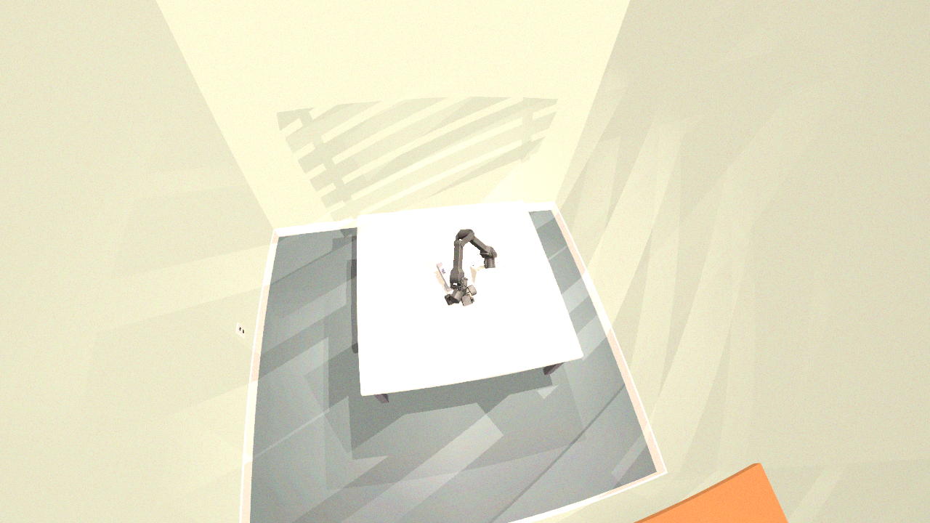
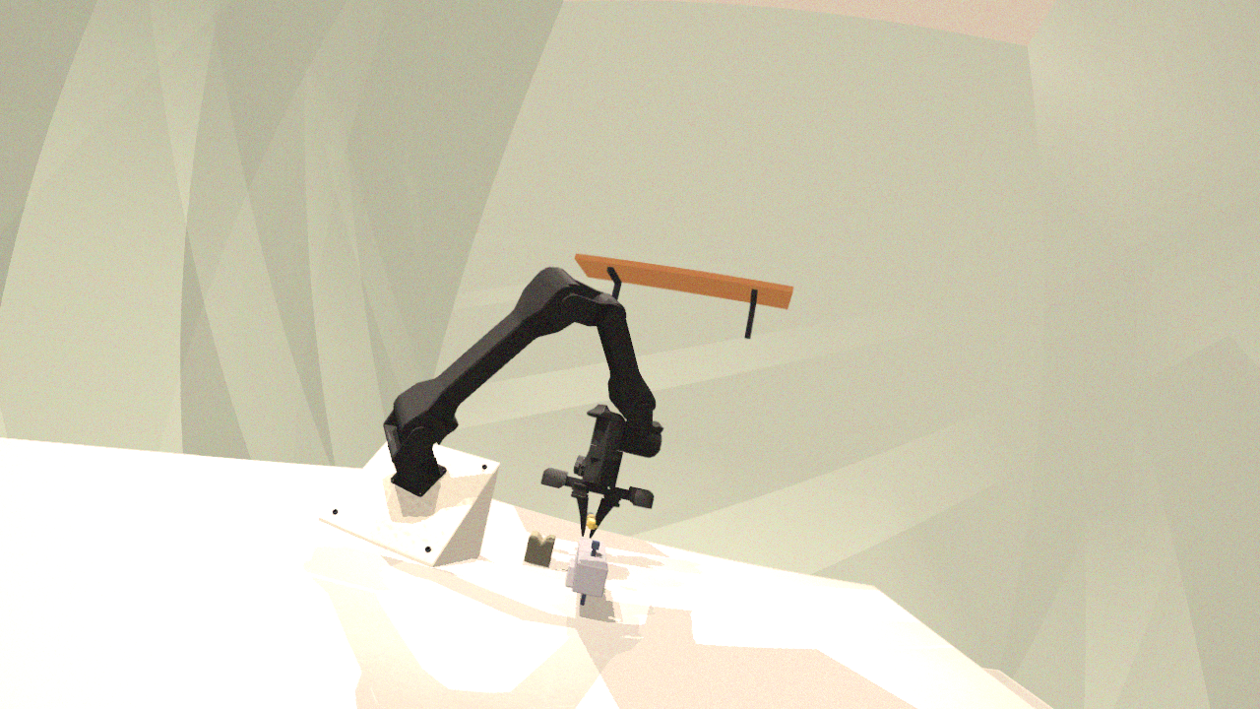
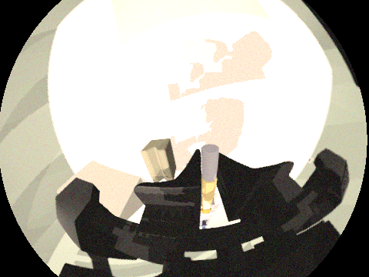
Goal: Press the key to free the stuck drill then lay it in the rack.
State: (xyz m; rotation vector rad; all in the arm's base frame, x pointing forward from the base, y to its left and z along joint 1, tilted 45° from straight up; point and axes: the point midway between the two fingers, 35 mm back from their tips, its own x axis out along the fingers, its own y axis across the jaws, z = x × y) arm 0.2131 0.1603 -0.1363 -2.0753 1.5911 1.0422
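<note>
Jaws: the gripper [image 1: 464, 289] [image 2: 588, 532] [image 3: 203, 151] is nearly closed, with a narrow gap; both fingers clamp the drill.
Drill: the slim drill [image 2: 592, 522] [image 3: 210, 163] has a grey section and a yellow section. It stands between the fingers, directly over the block. Whether its lower end is seated in the block cannot be determined.
Block: the pale grey block [image 2: 590, 573] is located directly below the fingertips.
Key: a small dark-blue part [image 2: 596, 547] projects from the top of the block; another dark tip [image 2: 582, 599] shows at its lower edge. Which of these is the key cannot be determined.
Rack: the tan notched rack [image 2: 539, 548] [image 3: 158, 159] stands near the block, on the side toward the arm base. The drill is not in its notch.
Arm: the black arm [image 1: 458, 256] [image 2: 484, 361] rises from its mount, bends at the elbow and descends to the gripper.
Mount: the pale, slope-topped mount [image 1: 474, 273] [image 2: 464, 529] [image 3: 104, 181] supports the arm; dark fasteners show at its corners.
Table: the white table [image 1: 402, 338] [image 2: 176, 564] [image 3: 115, 96] carries the mount, the rack and the block.
Wall: an orange shelf [image 1: 734, 497] [image 2: 687, 278] is fixed well apart from the table.
Floor: the grey-blue floor [image 1: 415, 442] is crossed by bands of shadow.
</note>
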